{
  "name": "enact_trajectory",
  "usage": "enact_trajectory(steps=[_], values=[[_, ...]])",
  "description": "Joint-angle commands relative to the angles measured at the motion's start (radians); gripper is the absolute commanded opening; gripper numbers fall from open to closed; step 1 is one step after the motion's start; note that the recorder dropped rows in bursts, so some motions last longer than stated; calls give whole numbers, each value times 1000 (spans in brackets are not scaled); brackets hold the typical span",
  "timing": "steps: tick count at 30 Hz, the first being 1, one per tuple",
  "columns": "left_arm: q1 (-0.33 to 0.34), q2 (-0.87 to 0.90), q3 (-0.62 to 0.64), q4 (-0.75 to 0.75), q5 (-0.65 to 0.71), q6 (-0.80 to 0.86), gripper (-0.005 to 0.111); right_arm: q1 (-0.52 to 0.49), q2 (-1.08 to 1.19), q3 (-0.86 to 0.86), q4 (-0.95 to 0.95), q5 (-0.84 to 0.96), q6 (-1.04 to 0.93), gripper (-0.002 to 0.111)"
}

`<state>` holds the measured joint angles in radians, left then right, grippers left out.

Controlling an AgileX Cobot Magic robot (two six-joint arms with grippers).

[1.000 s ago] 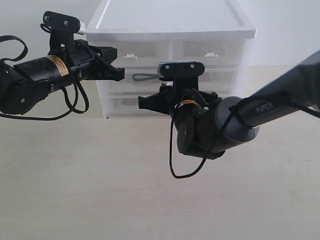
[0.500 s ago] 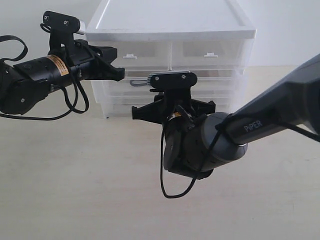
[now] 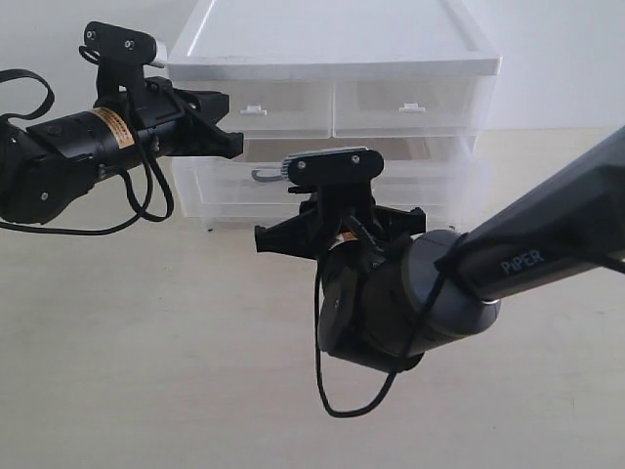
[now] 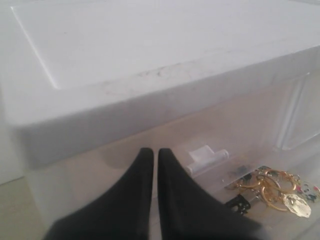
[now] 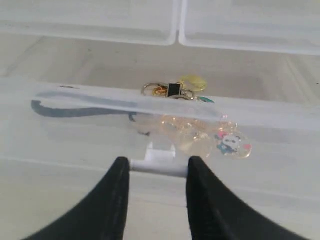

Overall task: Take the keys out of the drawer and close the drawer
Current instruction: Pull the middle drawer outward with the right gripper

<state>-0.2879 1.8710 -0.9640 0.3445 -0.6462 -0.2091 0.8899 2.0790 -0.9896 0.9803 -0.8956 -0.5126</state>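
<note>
The white drawer unit [image 3: 332, 39] stands at the back. Its upper full-width drawer [image 3: 225, 191] is pulled partly out. My right gripper [image 3: 334, 200] is at the drawer's front; in the right wrist view the gripper [image 5: 157, 165] is shut on the small white tab handle [image 5: 159, 159], one finger at each end. Inside the drawer lie the keys [image 5: 175, 90]: gold rings, a black strap [image 5: 75, 107] and round charms [image 5: 231, 142]. My left gripper [image 3: 234, 147] is shut and empty by the unit's upper left corner, above the keys [image 4: 270, 182].
Two half-width drawers [image 3: 405, 103] sit closed above the open one, and another full-width drawer lies below it. The tan table [image 3: 146, 342] stretches in front of the unit. The right arm's bulky wrist [image 3: 391, 293] hangs before the drawers.
My right gripper has drawn back toward the front with the handle, sliding the drawer further out of the unit. The left arm has stayed still.
</note>
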Motion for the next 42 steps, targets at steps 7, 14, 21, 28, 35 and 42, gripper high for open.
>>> enact_trajectory(steps=[7, 14, 21, 28, 35, 42], values=[[-1, 2, -8, -27, -22, 0, 4, 105, -31, 54, 113, -24, -58, 0], [-1, 2, -8, -27, -22, 0, 4, 169, -68, 54, 221, -75, -169, 0], [-1, 2, -8, -27, -20, 0, 4, 176, -68, 54, 262, -108, -204, 0], [-1, 2, -8, -27, -20, 0, 4, 176, -68, 54, 269, -103, -206, 13], [-1, 2, -8, -27, -20, 0, 4, 176, -70, 54, 269, -103, -172, 59], [-1, 2, -8, -27, -19, 0, 4, 176, -143, 54, 335, -59, -179, 59]])
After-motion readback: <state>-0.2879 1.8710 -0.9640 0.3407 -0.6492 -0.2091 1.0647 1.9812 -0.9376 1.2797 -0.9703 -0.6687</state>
